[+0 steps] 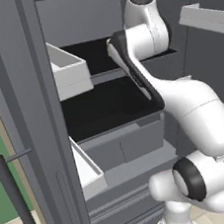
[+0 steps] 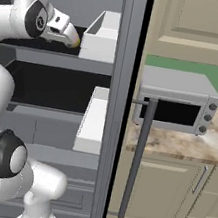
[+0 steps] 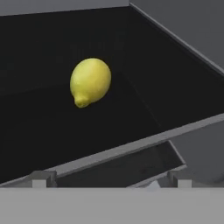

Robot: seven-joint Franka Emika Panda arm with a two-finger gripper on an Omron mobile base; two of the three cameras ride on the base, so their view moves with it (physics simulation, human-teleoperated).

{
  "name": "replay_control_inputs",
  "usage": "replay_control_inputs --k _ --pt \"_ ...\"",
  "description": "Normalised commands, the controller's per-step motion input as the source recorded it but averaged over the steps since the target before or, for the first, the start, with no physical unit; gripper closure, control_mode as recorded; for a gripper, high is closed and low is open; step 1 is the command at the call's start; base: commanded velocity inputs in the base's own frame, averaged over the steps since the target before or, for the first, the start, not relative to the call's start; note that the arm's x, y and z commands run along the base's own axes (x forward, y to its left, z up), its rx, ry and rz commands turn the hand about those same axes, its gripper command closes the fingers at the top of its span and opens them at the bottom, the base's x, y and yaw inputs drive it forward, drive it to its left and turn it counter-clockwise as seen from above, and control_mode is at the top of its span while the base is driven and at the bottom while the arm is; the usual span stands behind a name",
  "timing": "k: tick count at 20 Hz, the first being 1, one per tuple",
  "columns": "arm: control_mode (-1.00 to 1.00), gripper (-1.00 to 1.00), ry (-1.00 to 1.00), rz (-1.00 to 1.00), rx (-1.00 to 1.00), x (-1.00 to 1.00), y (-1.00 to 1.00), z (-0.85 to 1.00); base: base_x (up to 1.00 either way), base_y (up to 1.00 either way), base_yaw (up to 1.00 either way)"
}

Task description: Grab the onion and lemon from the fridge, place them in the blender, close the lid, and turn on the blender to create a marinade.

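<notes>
Hand view: hand wide open, empty; lemon ahead on dark fridge shelf, unobstructed.

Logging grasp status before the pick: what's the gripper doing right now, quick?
Gripper: open, holding nothing; the lemon lies ahead of it in the fridge.

No legible text (seemingly) anywhere

The arm hides the claw and part of the fridge shelves.
</notes>
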Motion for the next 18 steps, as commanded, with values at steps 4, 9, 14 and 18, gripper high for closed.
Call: replay_control_inputs --k 4,9,14,18 --pt "-1.0 -1.0 0.0 0.0 0.03 0.72 0.01 -0.08 0.0 0.0 0.0" --pt "-1.0 -1.0 0.0 0.0 0.0 0.52 0.04 -0.2 0.0 0.0 0.0" --pt "-1.0 -1.0 0.0 0.0 0.0 0.56 0.11 -0.27 0.0 0.0 0.0" --pt "-1.0 -1.0 0.01 0.0 0.0 0.44 0.1 -0.21 0.0 0.0 0.0"
